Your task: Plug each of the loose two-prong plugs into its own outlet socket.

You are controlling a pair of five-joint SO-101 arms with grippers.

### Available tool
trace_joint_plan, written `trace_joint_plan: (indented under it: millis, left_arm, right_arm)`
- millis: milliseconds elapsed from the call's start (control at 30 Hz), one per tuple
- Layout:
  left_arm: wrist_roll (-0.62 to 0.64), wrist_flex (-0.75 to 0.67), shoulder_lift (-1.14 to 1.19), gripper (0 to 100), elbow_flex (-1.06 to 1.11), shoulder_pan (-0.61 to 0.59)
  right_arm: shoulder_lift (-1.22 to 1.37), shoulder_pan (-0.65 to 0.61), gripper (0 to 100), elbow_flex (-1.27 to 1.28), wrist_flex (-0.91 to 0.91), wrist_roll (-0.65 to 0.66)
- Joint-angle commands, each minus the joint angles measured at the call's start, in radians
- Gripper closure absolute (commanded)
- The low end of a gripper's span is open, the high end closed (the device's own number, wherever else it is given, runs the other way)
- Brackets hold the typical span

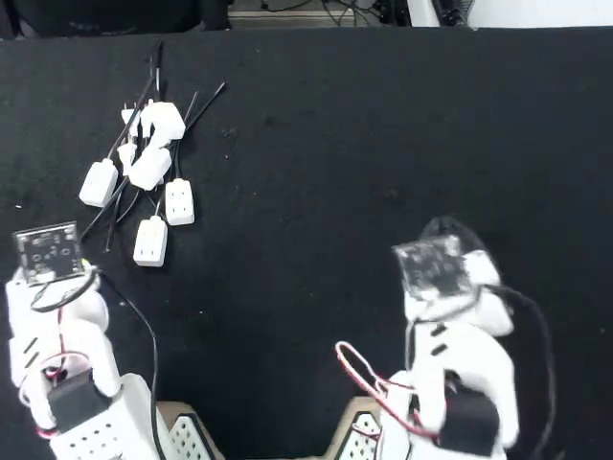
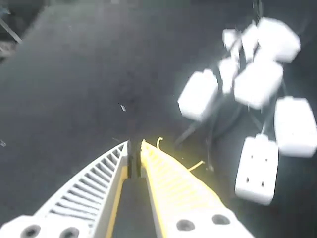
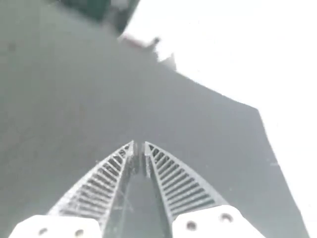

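Matte black table (image 1: 383,144): far-left cluster of white plastic two-prong plugs (image 1: 151,144), two white outlet socket blocks (image 1: 179,201) just beside, thin black cords (image 1: 206,101) tangled through.

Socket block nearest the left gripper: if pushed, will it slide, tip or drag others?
The socket block lies flat, so it likely slides rather than tips. Its thin black cord joins the tangled pile, which may drag along.

The black tabletop (image 1: 383,144) is big and dark. Past its far edge, thin dark cables (image 1: 345,11) lie on the floor. A white patch (image 1: 536,11) sits by the far corner.
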Motion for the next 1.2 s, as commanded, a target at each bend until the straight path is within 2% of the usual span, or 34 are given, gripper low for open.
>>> trace_joint_plan:
  millis: [0, 167, 300, 467, 600, 667, 800, 967, 1067, 1167]
  left_arm:
    - [0.089, -0.012, -0.002, 93, -0.145, -0.012]
    - [0.253, -0.009, 0.0, 78, -0.165, -0.004]
    - [0.293, -0.008, 0.002, 78, -0.073, 0.104]
    - [0.292, -0.021, 0.0, 77, 0.099, 0.298]
    - [0.299, -0.032, 0.0, 78, 0.114, 0.311]
    - [0.308, -0.037, 0.0, 78, 0.148, 0.331]
    - [0.333, -0.04, -0.002, 78, 0.213, 0.414]
    - [0.334, -0.04, -0.002, 78, 0.222, 0.424]
    - [0.334, -0.038, -0.002, 78, 0.223, 0.424]
    - [0.333, -0.034, -0.002, 78, 0.223, 0.423]
  right_arm:
    - [-0.081, 0.052, 98.6, -0.223, 0.003, 0.006]
    - [-0.077, 0.049, 98.6, -0.469, 0.118, -0.002]
    - [-0.048, 0.049, 96.9, -0.615, 0.138, -0.071]
    - [0.125, 0.049, 85.1, -0.765, 0.173, -0.137]
    - [0.303, 0.037, 84.3, -0.842, 0.204, -0.245]
    - [0.386, -0.031, 84.3, -0.855, 0.204, -0.308]
    - [0.556, -0.255, 84.3, -0.849, 0.203, -0.39]
    - [0.803, -0.488, 84.3, -0.791, 0.175, -0.436]
    - [0.944, -0.534, 84.3, -0.661, 0.034, -0.436]
    - [1.049, -0.559, 84.3, -0.472, -0.189, -0.436]
